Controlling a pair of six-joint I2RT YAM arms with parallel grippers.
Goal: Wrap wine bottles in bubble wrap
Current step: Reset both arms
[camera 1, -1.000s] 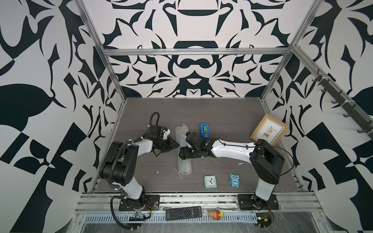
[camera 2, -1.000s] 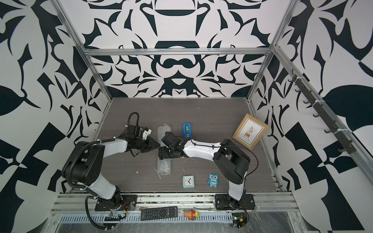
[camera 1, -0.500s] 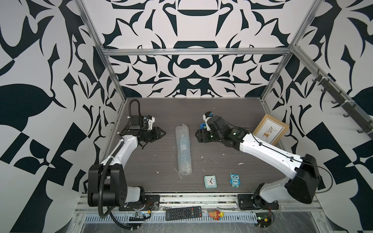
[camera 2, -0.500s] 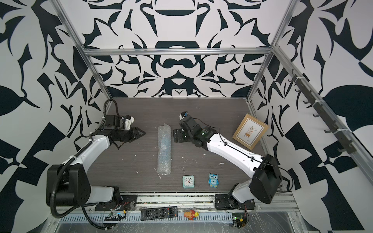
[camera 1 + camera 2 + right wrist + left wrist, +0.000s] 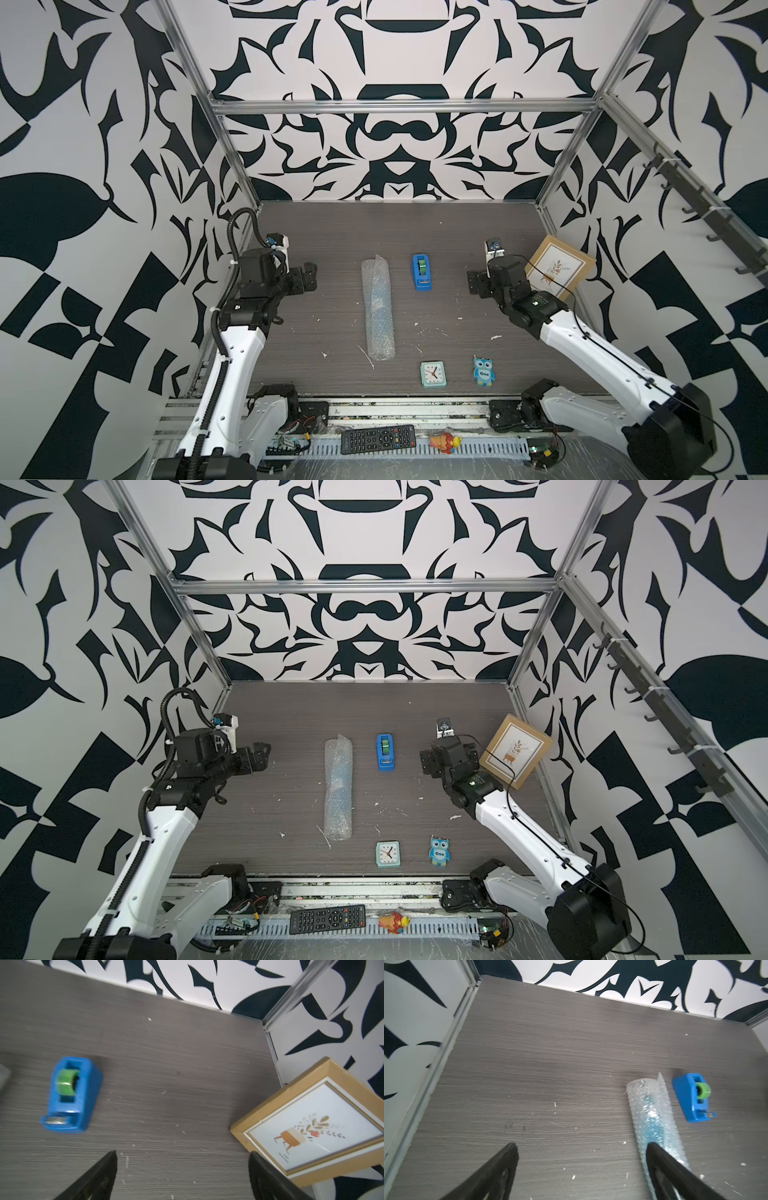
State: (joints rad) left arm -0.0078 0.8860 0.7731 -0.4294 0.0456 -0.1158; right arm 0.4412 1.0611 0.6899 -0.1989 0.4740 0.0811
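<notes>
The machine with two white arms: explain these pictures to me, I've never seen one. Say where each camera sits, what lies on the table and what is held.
It is a robot: two arms fixed at the near edge of the table, each ending in a two-fingered gripper. Two pictures look down from overhead. Two come from cameras on the wrists; the black wedges there are the fingers. The left gripper and right gripper are both open and hold nothing. On the table lies a roll of bubble wrap with a blue bottle inside. Near it are a tape dispenser, a clock and an owl; a frame stands by the side wall.
</notes>
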